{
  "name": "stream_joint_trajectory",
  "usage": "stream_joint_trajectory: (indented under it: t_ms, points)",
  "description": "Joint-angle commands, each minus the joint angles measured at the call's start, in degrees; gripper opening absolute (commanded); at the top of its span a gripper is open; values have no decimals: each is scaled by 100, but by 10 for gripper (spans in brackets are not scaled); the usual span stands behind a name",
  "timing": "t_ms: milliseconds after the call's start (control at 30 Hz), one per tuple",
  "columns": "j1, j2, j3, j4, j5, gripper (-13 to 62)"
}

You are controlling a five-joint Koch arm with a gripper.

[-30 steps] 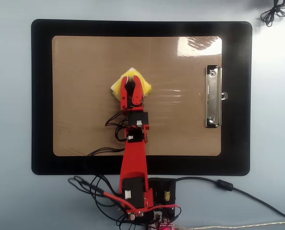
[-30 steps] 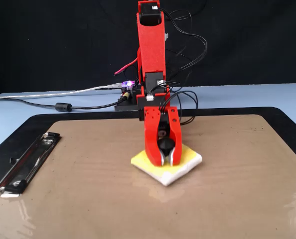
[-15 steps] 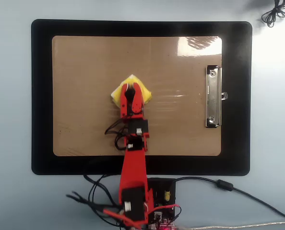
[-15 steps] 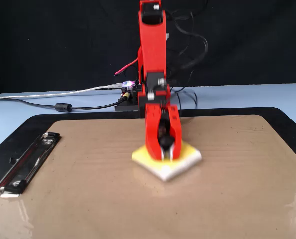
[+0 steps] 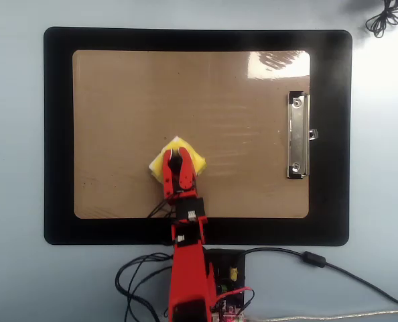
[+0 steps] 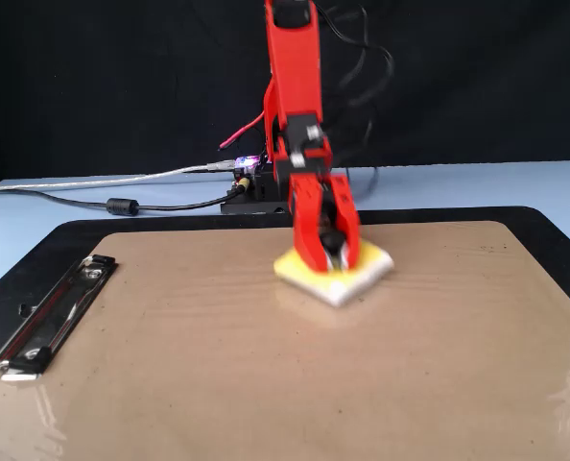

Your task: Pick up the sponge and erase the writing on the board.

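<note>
Your red gripper (image 5: 177,157) points down onto the yellow sponge (image 5: 193,161), its two jaws closed on the sponge's middle. The sponge lies flat on the tan clipboard (image 5: 118,100), in the overhead view near the board's lower edge, left of centre, well apart from the metal clip (image 5: 297,135).

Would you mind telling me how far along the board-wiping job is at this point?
Done: the tool is shut on the sponge, which lies flat on the board. In hand: the sponge sits near the board's edge closest to the arm's base. No writing shows on the board in the overhead or fixed view, so the erasing looks finished, or nearly. Left: letting go of the sponge.
</note>
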Motion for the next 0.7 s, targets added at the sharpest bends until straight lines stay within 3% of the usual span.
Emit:
stream_joint_trajectory:
  t_ms: [0, 200, 267, 400, 467, 567, 667]
  points:
    - [-97, 378, -79, -9, -26, -80]
    - [-18, -3463, -3955, -264, -18, -80]
    - [-26, -3217, -3639, -255, -9, -80]
    - [-167, -396, -1028, 114, -44, -80]
    - [-404, -431, -1046, 185, -62, -80]
    - [-835, -1670, -2145, 141, -70, -80]
    - [-2118, -1749, -2417, 149, -158, -80]
